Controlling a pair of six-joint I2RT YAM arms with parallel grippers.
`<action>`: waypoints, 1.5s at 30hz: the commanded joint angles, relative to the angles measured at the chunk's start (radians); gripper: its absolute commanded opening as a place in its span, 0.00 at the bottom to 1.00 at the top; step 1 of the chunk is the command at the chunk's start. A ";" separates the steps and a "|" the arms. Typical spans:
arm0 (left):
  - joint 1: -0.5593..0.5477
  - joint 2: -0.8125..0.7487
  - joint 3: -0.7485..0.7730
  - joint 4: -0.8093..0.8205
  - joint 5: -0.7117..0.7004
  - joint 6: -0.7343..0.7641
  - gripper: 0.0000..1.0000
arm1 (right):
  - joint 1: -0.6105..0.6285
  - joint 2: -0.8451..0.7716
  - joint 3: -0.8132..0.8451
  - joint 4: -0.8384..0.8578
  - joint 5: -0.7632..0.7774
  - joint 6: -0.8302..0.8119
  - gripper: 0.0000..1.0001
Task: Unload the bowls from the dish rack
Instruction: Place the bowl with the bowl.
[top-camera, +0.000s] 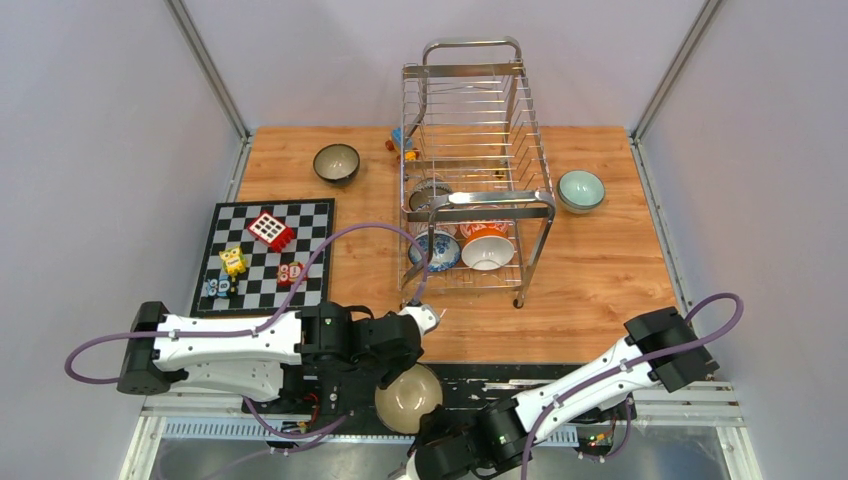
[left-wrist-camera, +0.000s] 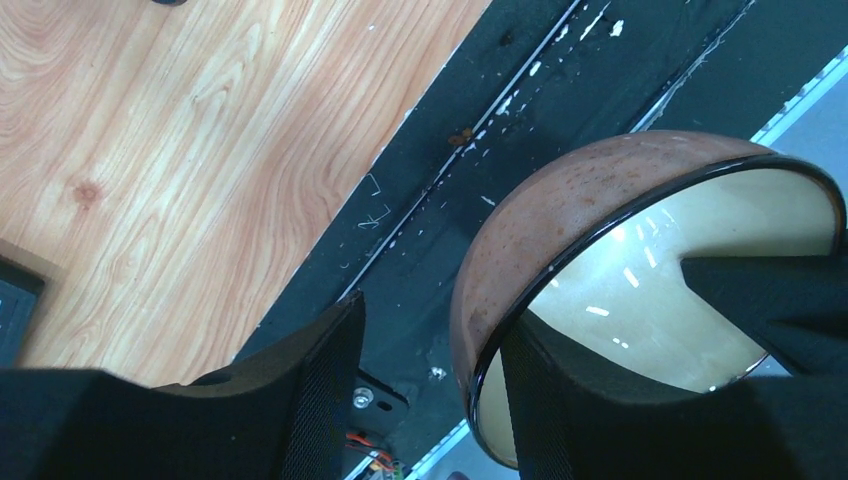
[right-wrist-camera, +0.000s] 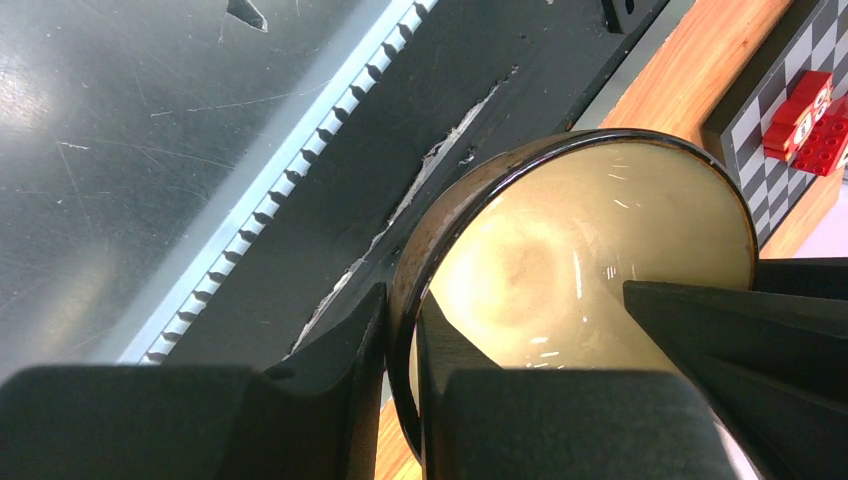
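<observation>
While mouth faces up, brown bowl (top-camera: 410, 400), right jaws pinching rim, left jaws part-open astride it

It is bright all over with soft shadows, and little white lights shine inside the bowl (left-wrist-camera: 650, 260).

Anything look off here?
Only the speckled brown bowl: held mouth up over the black strip at the near edge, off the wooden table. The right gripper pinches its rim; the left gripper straddles the rim too, gap showing on the outside. Nothing spilled; dish rack upright.
</observation>
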 joint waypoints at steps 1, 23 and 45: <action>-0.008 0.007 0.013 0.041 0.022 0.006 0.53 | 0.012 -0.044 0.013 0.021 0.064 -0.012 0.02; -0.011 0.006 -0.042 0.083 0.066 -0.011 0.32 | 0.011 -0.034 0.008 0.033 0.071 -0.021 0.02; -0.013 -0.087 -0.058 0.129 -0.004 -0.080 0.00 | 0.011 -0.027 0.049 -0.019 0.123 0.080 0.73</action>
